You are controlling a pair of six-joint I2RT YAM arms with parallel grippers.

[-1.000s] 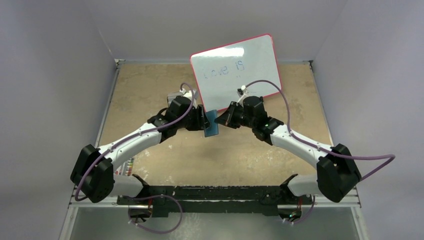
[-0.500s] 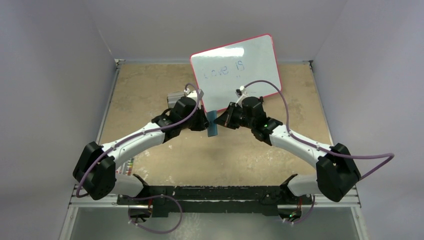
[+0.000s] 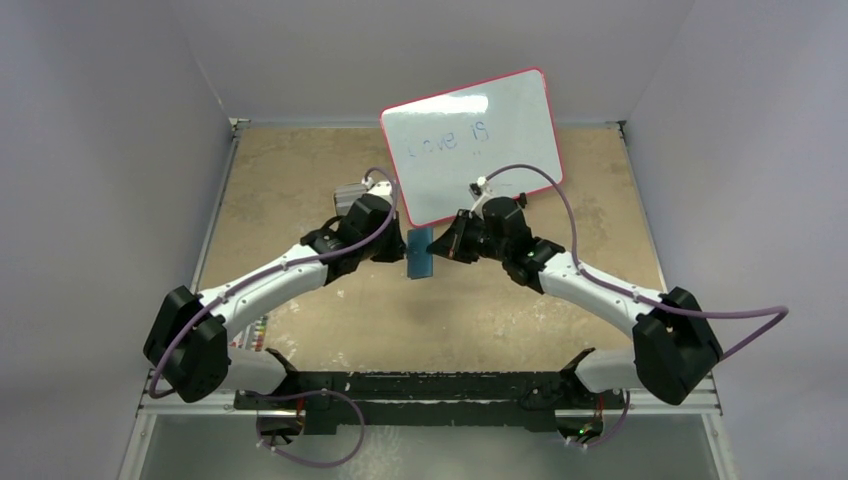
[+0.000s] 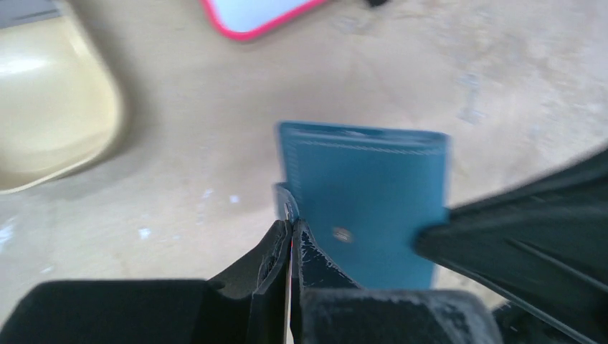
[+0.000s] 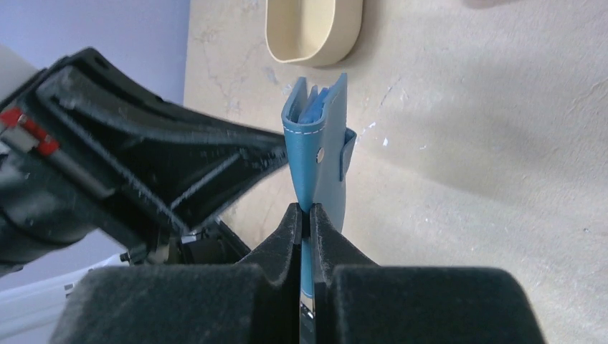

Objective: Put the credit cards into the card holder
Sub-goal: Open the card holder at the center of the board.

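My right gripper (image 5: 306, 211) clamps the card holder (image 5: 313, 154) at six o'clock; my left gripper (image 4: 290, 231) pinches one flap. Probably to spread it.

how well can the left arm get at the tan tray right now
Probably not yet: the left gripper is shut on an edge of the card holder, which the right gripper also clamps in mid-air. The tan tray lies nearby across bare table, so letting go should free it.

A robotics lab test cell: plain lilac-grey walls (image 3: 100, 150) box in a beige stone-look worktop (image 3: 300, 180), with two white-and-black robot arms (image 3: 270, 278) bolted to a black metal rail (image 3: 440, 385).
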